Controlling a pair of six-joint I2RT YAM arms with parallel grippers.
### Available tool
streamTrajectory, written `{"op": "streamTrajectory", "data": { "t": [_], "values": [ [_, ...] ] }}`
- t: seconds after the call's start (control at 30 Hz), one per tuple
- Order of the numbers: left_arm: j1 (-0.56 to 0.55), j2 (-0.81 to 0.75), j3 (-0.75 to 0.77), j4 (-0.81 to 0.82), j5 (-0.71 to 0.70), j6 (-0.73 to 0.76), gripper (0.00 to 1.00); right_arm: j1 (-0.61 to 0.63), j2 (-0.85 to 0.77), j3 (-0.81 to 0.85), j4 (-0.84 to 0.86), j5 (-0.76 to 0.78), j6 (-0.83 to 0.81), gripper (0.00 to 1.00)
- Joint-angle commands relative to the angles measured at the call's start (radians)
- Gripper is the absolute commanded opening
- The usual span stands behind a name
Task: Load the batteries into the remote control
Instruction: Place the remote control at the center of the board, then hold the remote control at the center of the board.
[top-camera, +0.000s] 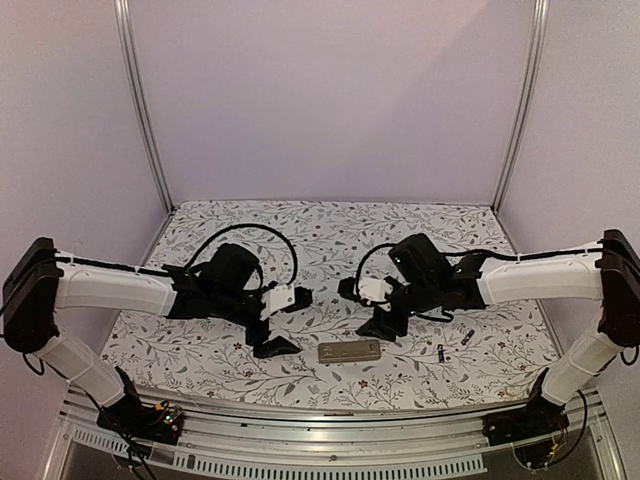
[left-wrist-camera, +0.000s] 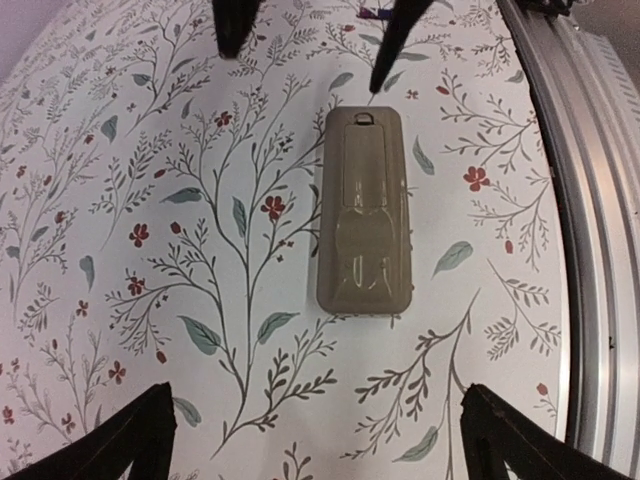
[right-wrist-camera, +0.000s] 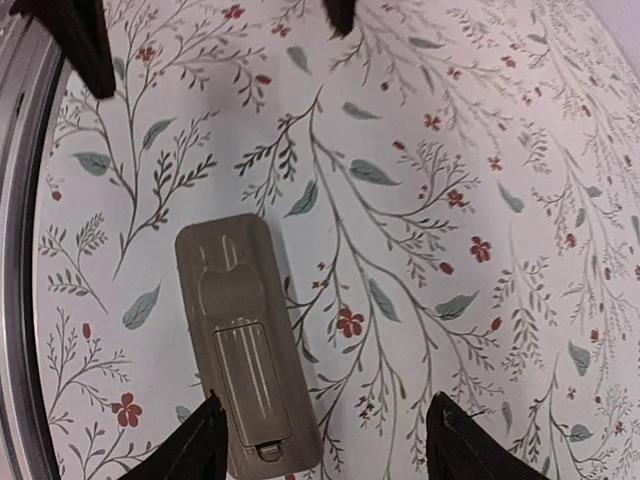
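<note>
The remote control (top-camera: 349, 351) lies near the table's front edge with its grey-beige back up and the ribbed cover closed over the bay. Two batteries (top-camera: 441, 351) (top-camera: 467, 338) lie loose to its right. My left gripper (top-camera: 290, 322) hovers left of the remote, wide open and empty; in its wrist view the remote control (left-wrist-camera: 362, 210) lies ahead of the left gripper (left-wrist-camera: 315, 440). My right gripper (top-camera: 362, 308) is open just above the remote's right half. In the right wrist view the remote control (right-wrist-camera: 240, 340) has its latch end beside the left finger of the right gripper (right-wrist-camera: 320, 440).
A floral cloth (top-camera: 330, 230) covers the table. An aluminium rail (top-camera: 330, 420) runs along the front edge, close to the remote, seen also as the rail (left-wrist-camera: 590, 200) and the rail (right-wrist-camera: 15, 250) in the wrist views. Walls close off the back and sides.
</note>
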Motion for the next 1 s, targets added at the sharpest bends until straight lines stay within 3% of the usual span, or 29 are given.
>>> {"op": "streamTrajectory", "data": {
  "t": [0.0, 0.2, 0.4, 0.57, 0.97],
  "values": [
    [-0.020, 0.089, 0.030, 0.015, 0.021, 0.014, 1.00, -0.100, -0.167, -0.020, 0.160, -0.053, 0.359, 0.63],
    [-0.102, 0.169, 0.045, 0.045, -0.017, 0.009, 0.99, -0.116, -0.133, 0.026, 0.012, 0.057, 0.791, 0.56],
    [-0.122, 0.212, 0.041, 0.113, -0.024, -0.015, 0.94, -0.116, -0.091, -0.006, -0.091, 0.027, 1.099, 0.44],
    [-0.125, 0.267, 0.056, 0.135, -0.036, -0.038, 0.86, -0.077, -0.084, -0.017, -0.127, 0.027, 1.206, 0.36],
    [-0.140, 0.302, 0.043, 0.220, -0.077, -0.060, 0.81, -0.036, 0.008, 0.015, -0.183, -0.047, 1.267, 0.23]
  ]
}}
